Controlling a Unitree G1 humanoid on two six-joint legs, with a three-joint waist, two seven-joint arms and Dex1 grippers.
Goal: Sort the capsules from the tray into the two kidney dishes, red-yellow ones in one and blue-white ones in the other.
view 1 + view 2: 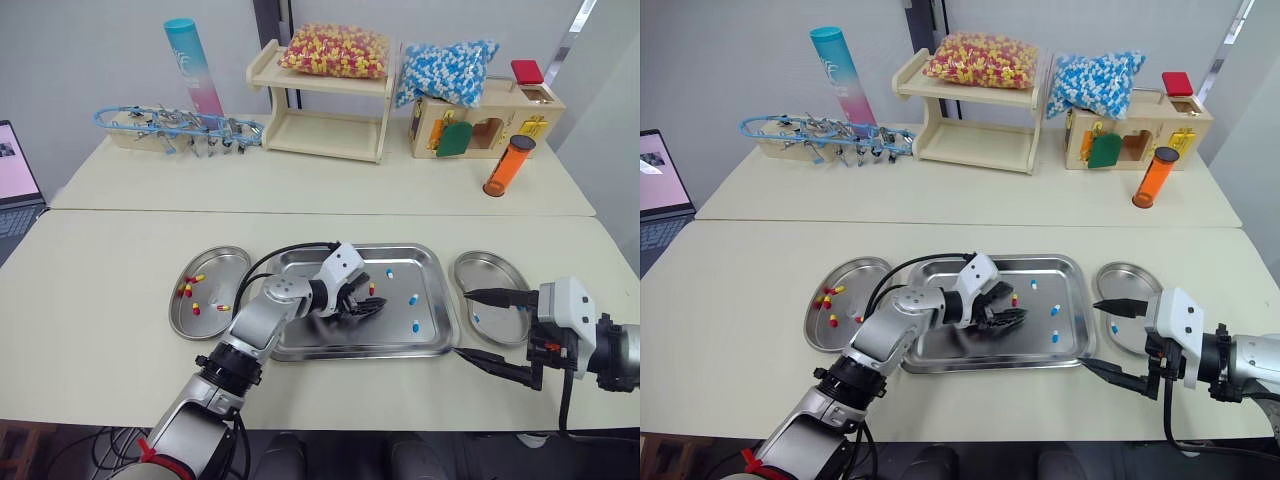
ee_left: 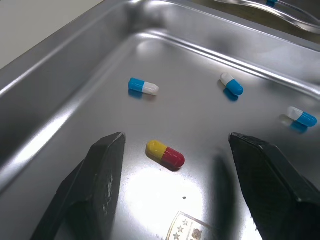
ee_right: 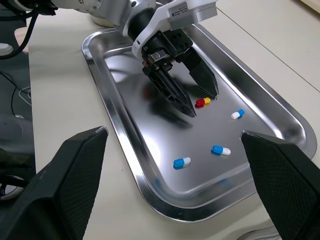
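A steel tray lies in the middle of the near table. My left gripper is open and low in the tray, its fingers on either side of a red-yellow capsule. Three blue-white capsules lie further right in the tray. The left kidney dish holds several red-yellow capsules. One blue-white capsule lies in the right kidney dish. My right gripper hangs open and empty at the near end of that dish, beside the tray's right rim.
On the far table stand a wooden shelf with a bag of red-yellow capsules, a bag of blue-white capsules on a wooden box, an orange bottle, an instrument rack and a turquoise-pink tube. A laptop sits far left.
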